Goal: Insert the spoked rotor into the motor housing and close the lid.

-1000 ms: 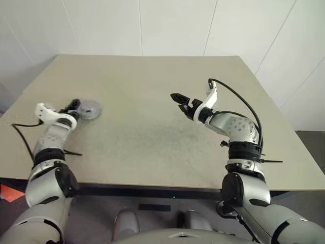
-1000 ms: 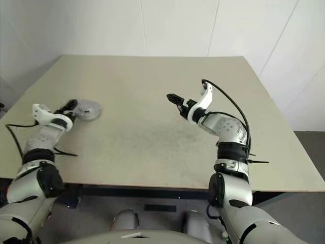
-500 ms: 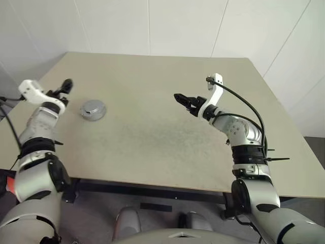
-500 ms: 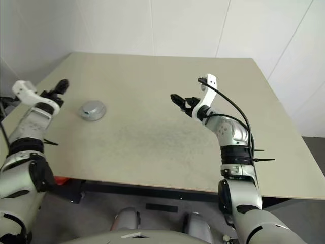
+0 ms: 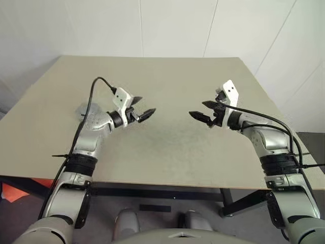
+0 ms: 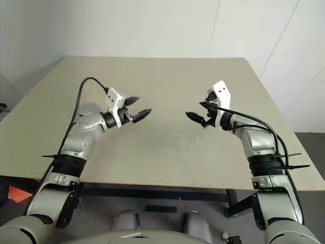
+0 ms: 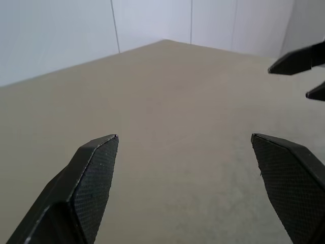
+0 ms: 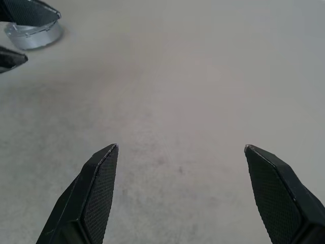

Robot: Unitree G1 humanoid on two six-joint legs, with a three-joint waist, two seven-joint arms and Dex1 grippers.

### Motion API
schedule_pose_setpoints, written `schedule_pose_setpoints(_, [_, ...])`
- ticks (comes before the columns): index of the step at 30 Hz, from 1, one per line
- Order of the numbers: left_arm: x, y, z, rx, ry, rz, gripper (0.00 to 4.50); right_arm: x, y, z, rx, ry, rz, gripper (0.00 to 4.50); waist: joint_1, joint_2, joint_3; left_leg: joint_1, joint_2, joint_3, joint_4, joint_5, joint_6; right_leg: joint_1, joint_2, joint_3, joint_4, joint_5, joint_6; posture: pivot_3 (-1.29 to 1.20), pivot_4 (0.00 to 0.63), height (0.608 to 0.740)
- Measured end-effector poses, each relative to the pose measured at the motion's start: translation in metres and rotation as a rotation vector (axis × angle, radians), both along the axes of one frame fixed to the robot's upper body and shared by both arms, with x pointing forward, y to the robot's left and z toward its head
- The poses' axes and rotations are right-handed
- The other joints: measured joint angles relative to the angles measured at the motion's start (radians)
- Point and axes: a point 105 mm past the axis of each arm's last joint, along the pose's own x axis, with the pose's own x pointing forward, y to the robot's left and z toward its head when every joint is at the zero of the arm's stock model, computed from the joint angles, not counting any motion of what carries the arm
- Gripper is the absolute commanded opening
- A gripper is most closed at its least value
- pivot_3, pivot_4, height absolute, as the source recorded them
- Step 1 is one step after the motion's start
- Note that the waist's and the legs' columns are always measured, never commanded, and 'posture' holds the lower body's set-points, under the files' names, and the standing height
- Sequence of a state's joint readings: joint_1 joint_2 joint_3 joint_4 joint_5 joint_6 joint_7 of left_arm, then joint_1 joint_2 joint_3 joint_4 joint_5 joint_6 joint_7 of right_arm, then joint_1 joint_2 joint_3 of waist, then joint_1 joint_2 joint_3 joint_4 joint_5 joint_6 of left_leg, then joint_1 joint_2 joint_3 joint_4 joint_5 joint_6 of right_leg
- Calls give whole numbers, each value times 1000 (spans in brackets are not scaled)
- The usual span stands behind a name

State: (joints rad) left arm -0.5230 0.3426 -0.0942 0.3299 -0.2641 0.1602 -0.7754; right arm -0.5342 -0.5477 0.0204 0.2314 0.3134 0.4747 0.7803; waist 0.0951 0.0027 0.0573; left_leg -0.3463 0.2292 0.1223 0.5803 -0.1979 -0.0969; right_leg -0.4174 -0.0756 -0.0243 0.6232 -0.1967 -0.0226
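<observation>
Both the left gripper (image 5: 143,113) and right gripper (image 5: 200,113) hover wide open and empty over the table (image 5: 167,147), while the closed motor housing (image 8: 33,35), likely rigid, smooth metal, sits behind the left fingers, best pinched across its rim.

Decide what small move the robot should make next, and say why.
Probably draw both arms back to rest. The left end effector and the right end effector hover open and empty above the middle of the beige table, facing each other. The round grey metal motor housing lies apart from both, near the left arm, and no loose part lies beside it.
</observation>
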Motion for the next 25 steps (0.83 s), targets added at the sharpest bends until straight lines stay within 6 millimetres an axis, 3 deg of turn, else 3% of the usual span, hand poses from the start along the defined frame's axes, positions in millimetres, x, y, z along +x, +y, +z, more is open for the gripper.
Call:
schedule_pose_setpoints(3, [-8,-3,-14,26,35,-38,4411,3,-7,-9,-31,10,-42,4500,2,0,0,-1,0,0,1,1,2,0,0,0,0,1,-1,0,0,740])
schedule_pose_setpoints(9, [-9,-3,-18,48,45,-47,4411,7,-15,-19,-77,9,-91,4500,3,0,0,-2,-1,0,1,2,2,0,-1,0,0,1,-2,0,0,740])
schedule_pose_setpoints(25, [-6,-4,-14,37,38,-45,4411,16,-20,-24,-93,-28,-175,4500,2,0,0,-2,-1,0,0,2,3,0,-1,0,-1,1,-2,0,0,740])
